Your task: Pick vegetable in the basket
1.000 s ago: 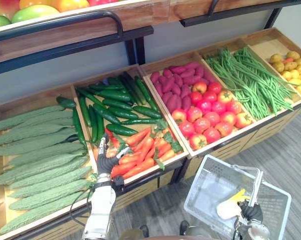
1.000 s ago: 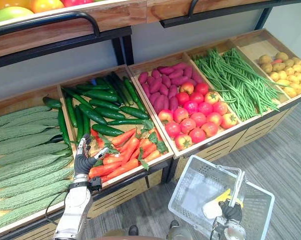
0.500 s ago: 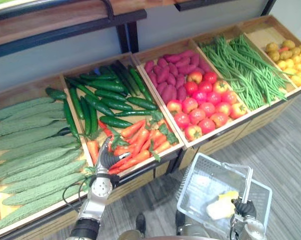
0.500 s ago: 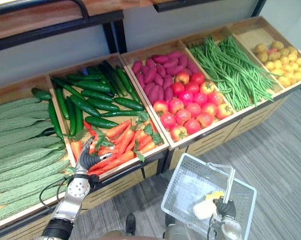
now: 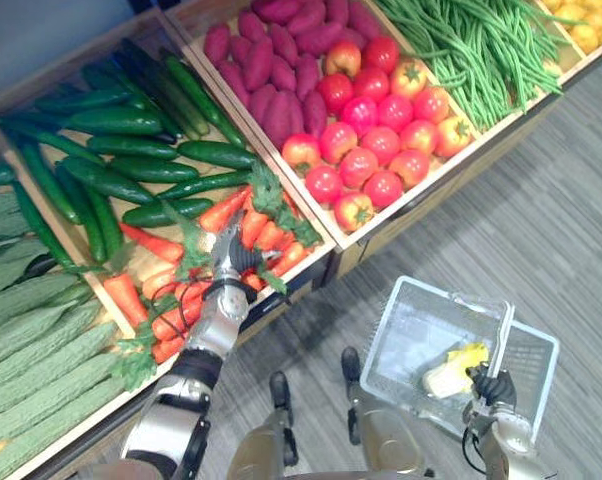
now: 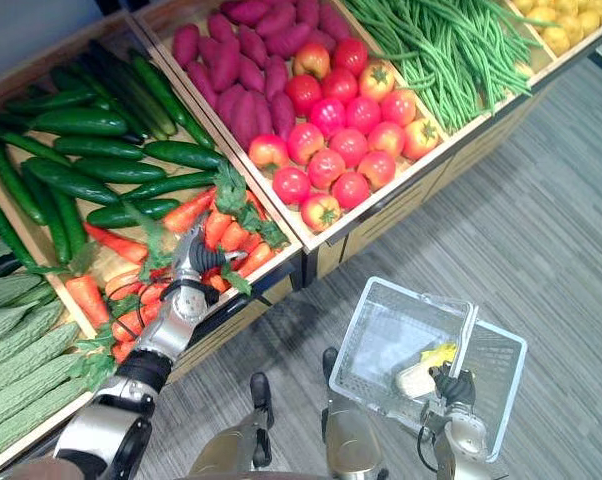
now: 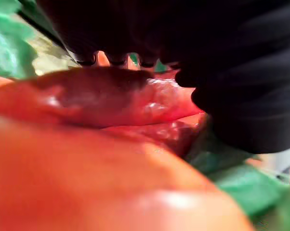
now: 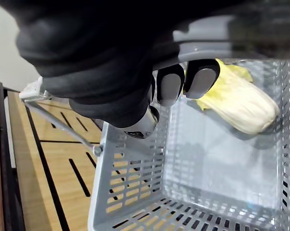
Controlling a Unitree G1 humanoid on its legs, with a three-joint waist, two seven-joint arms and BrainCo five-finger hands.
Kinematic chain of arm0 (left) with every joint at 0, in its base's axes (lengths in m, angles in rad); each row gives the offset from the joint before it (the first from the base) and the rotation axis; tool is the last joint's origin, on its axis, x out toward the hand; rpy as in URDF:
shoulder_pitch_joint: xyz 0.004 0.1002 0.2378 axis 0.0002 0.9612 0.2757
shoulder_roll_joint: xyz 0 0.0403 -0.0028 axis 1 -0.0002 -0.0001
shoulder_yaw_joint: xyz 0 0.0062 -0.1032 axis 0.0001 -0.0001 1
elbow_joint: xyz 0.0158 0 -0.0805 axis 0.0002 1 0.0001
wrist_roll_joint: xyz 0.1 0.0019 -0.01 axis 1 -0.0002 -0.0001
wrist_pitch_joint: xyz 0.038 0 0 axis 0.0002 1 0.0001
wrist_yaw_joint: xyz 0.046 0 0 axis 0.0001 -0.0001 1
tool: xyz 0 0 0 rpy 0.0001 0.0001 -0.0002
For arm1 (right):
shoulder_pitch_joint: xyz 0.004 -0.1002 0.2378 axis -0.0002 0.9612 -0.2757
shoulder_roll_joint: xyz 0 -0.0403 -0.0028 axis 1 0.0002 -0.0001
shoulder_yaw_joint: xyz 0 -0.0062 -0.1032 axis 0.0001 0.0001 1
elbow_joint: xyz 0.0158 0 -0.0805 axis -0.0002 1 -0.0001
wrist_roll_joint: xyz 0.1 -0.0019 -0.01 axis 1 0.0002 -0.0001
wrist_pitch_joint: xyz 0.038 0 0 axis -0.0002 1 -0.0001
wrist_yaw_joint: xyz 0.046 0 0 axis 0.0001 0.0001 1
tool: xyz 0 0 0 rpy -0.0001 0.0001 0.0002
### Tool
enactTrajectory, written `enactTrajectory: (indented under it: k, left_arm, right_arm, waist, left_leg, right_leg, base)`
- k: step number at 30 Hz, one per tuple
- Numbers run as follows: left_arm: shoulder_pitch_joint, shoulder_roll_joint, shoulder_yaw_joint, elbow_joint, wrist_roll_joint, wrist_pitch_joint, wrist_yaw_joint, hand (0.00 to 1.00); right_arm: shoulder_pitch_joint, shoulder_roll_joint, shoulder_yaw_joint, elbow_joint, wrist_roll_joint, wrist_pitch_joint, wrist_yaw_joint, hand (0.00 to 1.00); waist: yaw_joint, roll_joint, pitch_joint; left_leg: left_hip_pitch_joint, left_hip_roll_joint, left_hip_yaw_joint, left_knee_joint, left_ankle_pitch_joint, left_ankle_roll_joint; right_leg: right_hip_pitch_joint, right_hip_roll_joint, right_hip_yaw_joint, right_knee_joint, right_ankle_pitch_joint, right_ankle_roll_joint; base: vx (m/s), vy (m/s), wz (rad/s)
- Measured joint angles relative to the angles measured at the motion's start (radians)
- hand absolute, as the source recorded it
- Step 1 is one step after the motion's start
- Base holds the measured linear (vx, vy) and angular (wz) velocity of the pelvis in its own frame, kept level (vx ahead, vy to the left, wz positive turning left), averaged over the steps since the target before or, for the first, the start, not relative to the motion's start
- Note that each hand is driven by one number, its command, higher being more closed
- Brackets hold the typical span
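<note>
Near cucumbers (image 5: 131,170), left hand (image 5: 229,262) fingers round one carrot (image 7: 101,96), right hand (image 5: 493,385) gripping one basket (image 5: 386,345).

Head stereo pair looks down on crates (image 5: 421,205) and basket (image 5: 401,330), wrist cameras very close

Long orange carrots (image 5: 131,297) have green leafy tops. Round red tomatoes (image 5: 381,140) show some yellow patches. The pale grey plastic basket (image 8: 135,192) has rows of slots. The leafy cabbage (image 8: 241,108) is pale yellow.
</note>
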Motion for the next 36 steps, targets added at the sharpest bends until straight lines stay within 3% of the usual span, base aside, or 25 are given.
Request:
enactTrajectory:
  k: [1,6,11,19,22,28,36]
  left_arm:
    - [-0.013,0.000,0.003,0.013,0.007,0.000,0.004,1.00]
    - [-0.091,0.017,0.043,0.037,0.035,0.013,0.003,1.00]
    - [-0.119,0.026,0.052,0.055,0.027,0.013,-0.015,1.00]
    - [-0.093,0.031,0.048,0.005,0.001,0.017,-0.039,1.00]
    - [-0.042,0.039,0.050,-0.091,0.004,0.051,-0.063,1.00]
    - [0.065,0.039,0.105,-0.325,0.004,0.063,-0.061,1.00]
    - [0.316,-0.046,0.193,-0.740,-0.048,0.030,-0.013,1.00]
  right_arm:
    - [0.000,0.000,0.002,-0.009,0.004,0.000,-0.003,1.00]
    - [0.000,0.000,0.035,-0.066,0.039,-0.032,-0.003,1.00]
    - [-0.001,0.000,0.036,-0.073,0.053,-0.033,-0.003,1.00]
    - [-0.013,0.000,0.035,-0.070,0.057,-0.033,-0.002,1.00]
    - [-0.013,0.000,0.027,-0.070,0.057,-0.033,0.008,1.00]
    - [-0.011,0.003,0.016,-0.068,0.055,-0.033,0.015,1.00]
    - [0.001,0.023,-0.014,-0.055,0.033,-0.028,0.028,1.00]
  waist:
    - [0.000,-0.001,0.003]
    - [0.006,-0.007,0.030]
    - [0.022,-0.009,0.036]
    - [0.019,-0.012,0.037]
    - [0.012,-0.012,0.037]
    - [0.012,-0.012,0.037]
    - [0.026,-0.008,0.022]
  left_leg:
    - [0.000,0.000,0.004,0.000,0.000,0.000]
    - [-0.010,0.000,0.030,0.005,-0.007,-0.003]
    - [-0.004,0.000,0.038,-0.009,-0.003,-0.004]
    - [0.040,-0.004,0.028,-0.029,0.002,0.001]
    - [0.059,-0.010,0.013,-0.033,0.002,0.001]
    - [0.093,-0.015,0.003,-0.035,-0.001,0.005]
    - [0.139,-0.015,0.020,-0.046,-0.008,0.004]
  right_leg:
    - [-0.001,0.000,0.003,0.001,0.000,0.000]
    - [-0.032,0.001,0.029,0.021,0.000,0.001]
    - [-0.039,0.004,0.042,0.019,0.003,0.006]
    - [0.020,0.001,0.035,-0.020,0.016,0.003]
    - [0.050,-0.005,0.017,-0.038,0.017,0.006]
    - [0.087,-0.011,0.015,-0.039,0.015,0.009]
    - [0.117,-0.007,0.036,-0.037,0.006,0.020]
  base:
    - [-0.01,-0.007,-0.09]
    - [-0.06,-0.022,-0.12]
    - [-0.03,-0.032,-0.11]
    - [0.04,-0.012,0.03]
    - [0.05,-0.014,0.12]
    - [0.01,-0.002,0.05]
    - [-0.02,-0.003,-0.07]
